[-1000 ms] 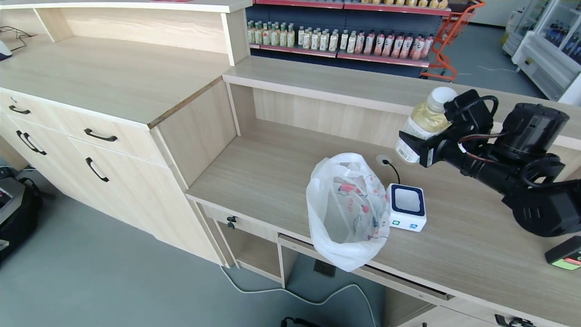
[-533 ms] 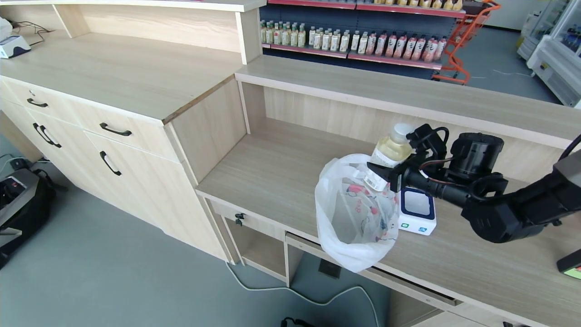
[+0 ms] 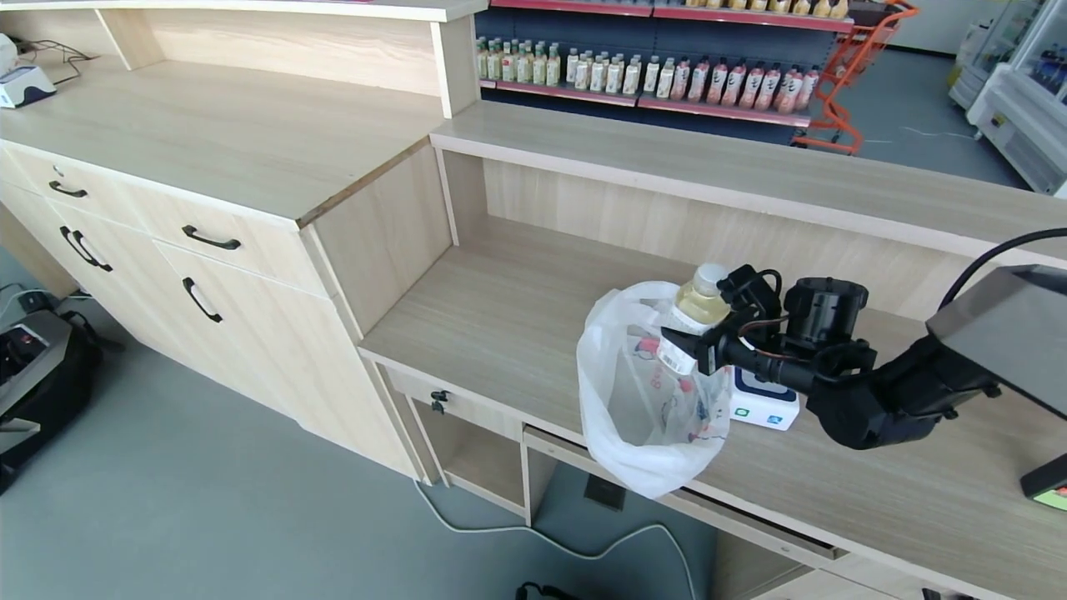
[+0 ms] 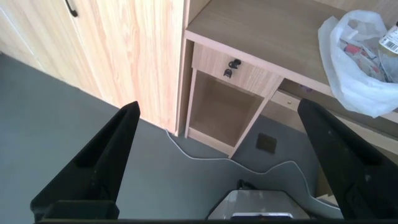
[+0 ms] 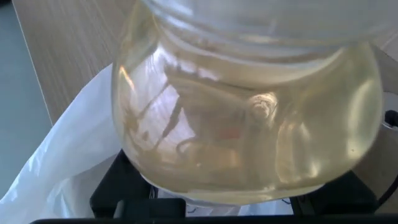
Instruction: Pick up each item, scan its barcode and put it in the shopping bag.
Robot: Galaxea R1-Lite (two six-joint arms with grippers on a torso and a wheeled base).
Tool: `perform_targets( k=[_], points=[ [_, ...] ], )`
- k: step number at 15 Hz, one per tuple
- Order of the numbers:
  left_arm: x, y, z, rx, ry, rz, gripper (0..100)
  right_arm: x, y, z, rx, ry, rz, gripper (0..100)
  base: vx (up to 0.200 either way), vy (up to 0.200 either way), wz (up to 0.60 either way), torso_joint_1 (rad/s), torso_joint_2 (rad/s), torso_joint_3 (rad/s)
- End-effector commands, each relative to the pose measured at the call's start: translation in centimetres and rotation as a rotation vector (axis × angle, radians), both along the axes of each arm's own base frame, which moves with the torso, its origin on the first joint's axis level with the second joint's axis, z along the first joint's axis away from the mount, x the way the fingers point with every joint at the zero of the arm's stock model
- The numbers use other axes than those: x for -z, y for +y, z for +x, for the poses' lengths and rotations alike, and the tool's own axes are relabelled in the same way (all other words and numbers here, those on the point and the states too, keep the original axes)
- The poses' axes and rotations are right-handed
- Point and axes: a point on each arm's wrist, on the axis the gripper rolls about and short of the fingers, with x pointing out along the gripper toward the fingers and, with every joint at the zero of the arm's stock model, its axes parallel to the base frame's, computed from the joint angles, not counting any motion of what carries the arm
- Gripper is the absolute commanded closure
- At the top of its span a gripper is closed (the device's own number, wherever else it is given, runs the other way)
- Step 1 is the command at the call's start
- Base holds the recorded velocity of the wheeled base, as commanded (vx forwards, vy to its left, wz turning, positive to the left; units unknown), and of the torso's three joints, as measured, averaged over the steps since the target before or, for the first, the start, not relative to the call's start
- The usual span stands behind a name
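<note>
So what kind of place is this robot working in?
Most likely a convenience store checkout: shelves of bottled drinks stand behind the wooden counter, a small white scanner sits on it, and a plastic shopping bag stands beside that.

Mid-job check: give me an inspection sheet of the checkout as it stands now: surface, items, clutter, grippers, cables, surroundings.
Surface: wooden counter, carrying the bag and scanner.
Job's things: bottle held with its lower end at the mouth of the open bag; scanner beside the bag.
Clutter: small device at the counter's right edge.
Grippers: right gripper shut on bottle; left gripper open, above the floor.
Cables: white cable on the floor under the counter.
Surroundings: shelves of drinks and an orange cart behind.
</note>
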Motion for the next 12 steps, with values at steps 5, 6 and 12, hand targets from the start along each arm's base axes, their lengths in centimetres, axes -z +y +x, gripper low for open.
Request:
perform_targets(
  k=[5, 6, 12],
  points=[
    [0.0, 0.0, 0.0, 0.000, 0.000, -0.001, 0, 2.9, 0.2, 1.7, -0.073, 0.000, -0.015, 100, 0.000, 0.000, 0.00, 0.000, 0.00, 0.000],
    [0.0, 0.0, 0.0, 0.000, 0.000, -0.001, 0, 3.2, 0.0, 2.1, -0.076, -0.009, -0.030, 100, 0.000, 0.000, 0.00, 0.000, 0.00, 0.000],
    [0.0, 0.0, 0.0, 0.000, 0.000, -0.001, 0, 4.4, -1.2, 2.8, -0.050, -0.011, -0.057, 100, 0.000, 0.000, 0.00, 0.000, 0.00, 0.000]
  ],
)
